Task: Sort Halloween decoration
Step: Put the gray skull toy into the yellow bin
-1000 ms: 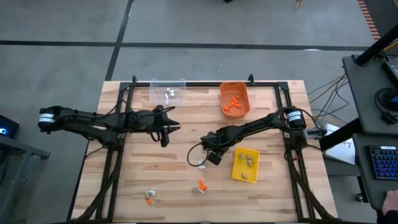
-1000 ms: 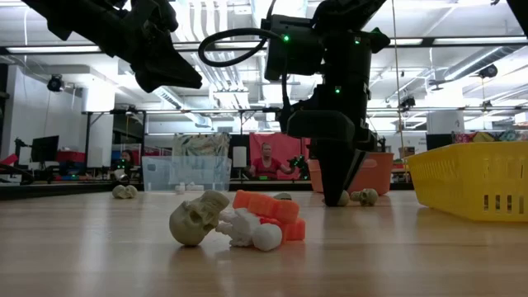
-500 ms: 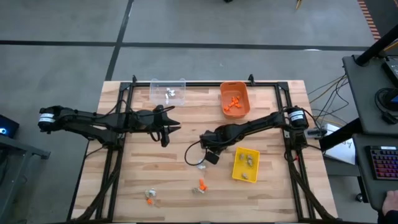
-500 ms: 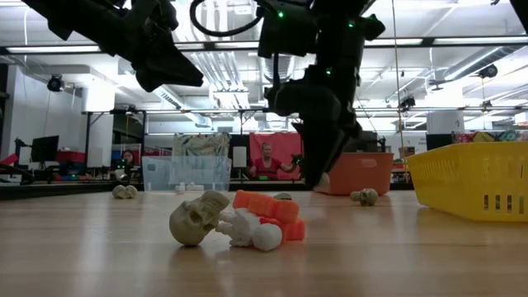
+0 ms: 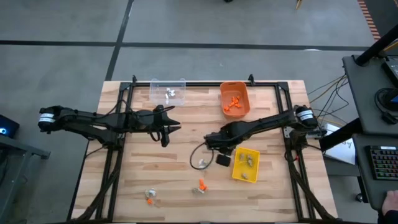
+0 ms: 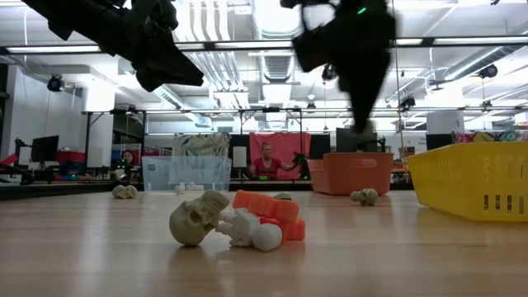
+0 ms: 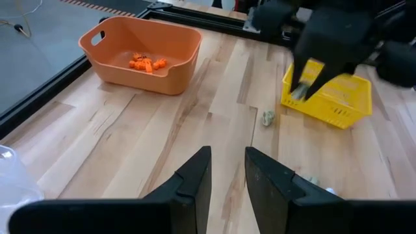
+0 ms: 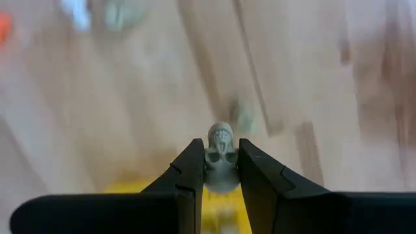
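I have the right gripper (image 8: pixel 221 170) clamped on a tan-grey skull (image 8: pixel 220 156), lifted clear of the table beside the yellow bin (image 5: pixel 245 165) where such pieces collect, while the left gripper (image 7: pixel 227 174), fingers slightly apart and empty, waits over the table's left half

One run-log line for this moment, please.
right claw: shut on tan skull, near yellow bin | left claw: empty, waiting mid-table

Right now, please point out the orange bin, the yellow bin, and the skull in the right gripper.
orange bin (image 7: pixel 184 57): left wrist view, front wall.
yellow bin (image 5: pixel 237 168): high view, left rim.
skull (image 8: pixel 220 153): right wrist view, its face, between the right gripper's fingers.
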Controlling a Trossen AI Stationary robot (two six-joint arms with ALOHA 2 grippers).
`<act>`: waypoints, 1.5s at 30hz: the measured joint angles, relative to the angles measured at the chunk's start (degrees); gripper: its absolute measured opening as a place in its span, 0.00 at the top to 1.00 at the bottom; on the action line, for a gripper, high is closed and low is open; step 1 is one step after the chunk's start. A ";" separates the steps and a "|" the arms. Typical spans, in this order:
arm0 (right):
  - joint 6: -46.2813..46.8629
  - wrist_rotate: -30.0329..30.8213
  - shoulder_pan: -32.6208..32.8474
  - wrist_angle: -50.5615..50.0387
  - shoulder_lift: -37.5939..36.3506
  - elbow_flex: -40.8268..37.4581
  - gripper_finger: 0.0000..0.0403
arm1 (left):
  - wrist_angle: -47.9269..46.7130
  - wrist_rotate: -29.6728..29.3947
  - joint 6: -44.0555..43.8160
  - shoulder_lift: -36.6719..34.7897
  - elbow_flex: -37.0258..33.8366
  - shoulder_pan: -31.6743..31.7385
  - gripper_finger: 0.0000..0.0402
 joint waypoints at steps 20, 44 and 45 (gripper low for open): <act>7.31 -3.12 11.62 5.83 -9.44 -19.02 0.71 | 1.29 0.04 -0.99 -0.01 0.00 0.02 0.81; -3.30 8.05 8.03 15.69 -15.12 -18.41 0.59 | -10.14 -1.07 -14.10 7.42 0.00 -0.86 0.81; -4.00 8.00 7.88 15.74 -15.12 -18.43 0.58 | -13.21 -2.72 -18.96 7.97 0.00 -0.67 0.81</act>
